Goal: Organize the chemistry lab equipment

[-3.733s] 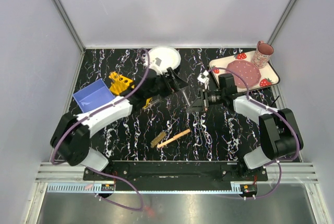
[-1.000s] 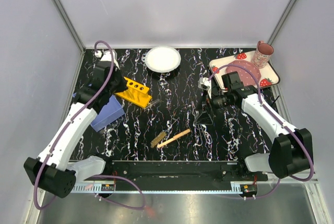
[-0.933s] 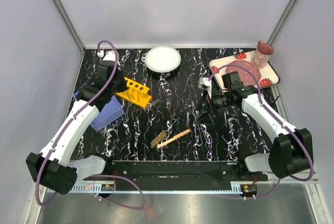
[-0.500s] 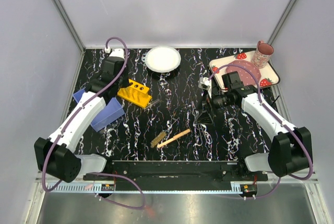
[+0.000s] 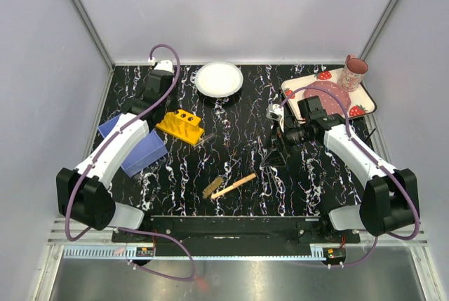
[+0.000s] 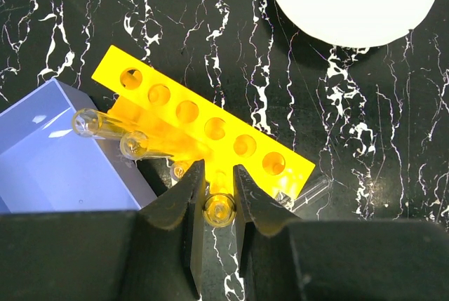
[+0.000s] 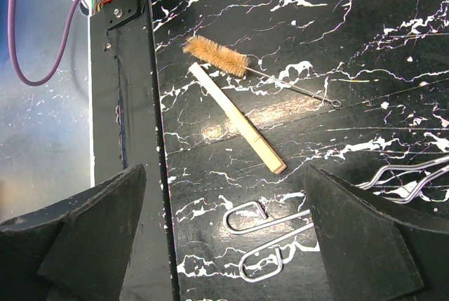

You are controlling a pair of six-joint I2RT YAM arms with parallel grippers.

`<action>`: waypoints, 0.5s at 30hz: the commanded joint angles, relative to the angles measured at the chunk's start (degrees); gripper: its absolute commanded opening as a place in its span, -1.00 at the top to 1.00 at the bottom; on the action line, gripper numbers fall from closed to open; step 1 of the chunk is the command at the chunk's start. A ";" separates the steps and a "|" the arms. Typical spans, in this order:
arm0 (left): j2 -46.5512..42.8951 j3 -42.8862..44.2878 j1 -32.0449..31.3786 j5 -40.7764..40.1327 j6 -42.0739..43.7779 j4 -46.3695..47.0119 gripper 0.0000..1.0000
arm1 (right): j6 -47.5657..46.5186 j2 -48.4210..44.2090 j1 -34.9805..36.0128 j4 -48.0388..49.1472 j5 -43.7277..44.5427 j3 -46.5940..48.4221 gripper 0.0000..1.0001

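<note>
1. Desk (image 5: 238, 150): the job looks barely begun. The equipment lies scattered in three patches, with some tubes already on the rack's pegs.
2. Yellow rack (image 6: 203, 129): it sits far-left of centre, just beside the blue bin (image 6: 49, 168). All six holes in the wrist view appear empty.
3. Left hand (image 6: 217, 171): it hangs over the rack's near edge, its fingers closed on a clear tube (image 6: 219, 208) seen end-on. Setting that tube on a peg looks like the step in hand.
4. Tubes: two stand on pegs at the rack's left end by the bin, and another lies at its right end on the desk. The loose one is left to do.
5. Metal rods (image 7: 259, 234): these are looped wire pieces on the desk below the right hand (image 7: 221, 175), whose fingers are spread wide and hold nothing.
6. Wooden stick (image 7: 238, 120) and brush (image 7: 216, 47): they lie side by side near the front edge, untouched.
7. Bystanders: the strawberry tray (image 5: 298, 89) with the pink cup (image 5: 353, 71) is far right, and the white plate (image 5: 219, 78) is at far centre.
8. In the way: the bin crowds the rack's left side, and the fallen tube may roll if the rack is nudged.
</note>
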 commanded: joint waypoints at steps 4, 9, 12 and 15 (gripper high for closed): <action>1.46 1.82 0.45 -0.52 0.90 4.21 0.70 | -1.08 0.31 -0.52 0.35 0.00 0.59 -0.99; 1.55 0.67 0.54 0.18 0.63 4.74 0.70 | -1.08 0.40 -0.60 0.35 0.08 0.59 -0.99; 1.29 -0.12 0.54 0.27 0.55 4.83 0.70 | -1.08 0.40 -0.60 0.35 0.08 0.59 -0.99; 0.59 -0.65 0.54 0.53 0.46 4.92 0.70 | -1.08 0.49 -0.60 0.35 0.00 0.59 -0.99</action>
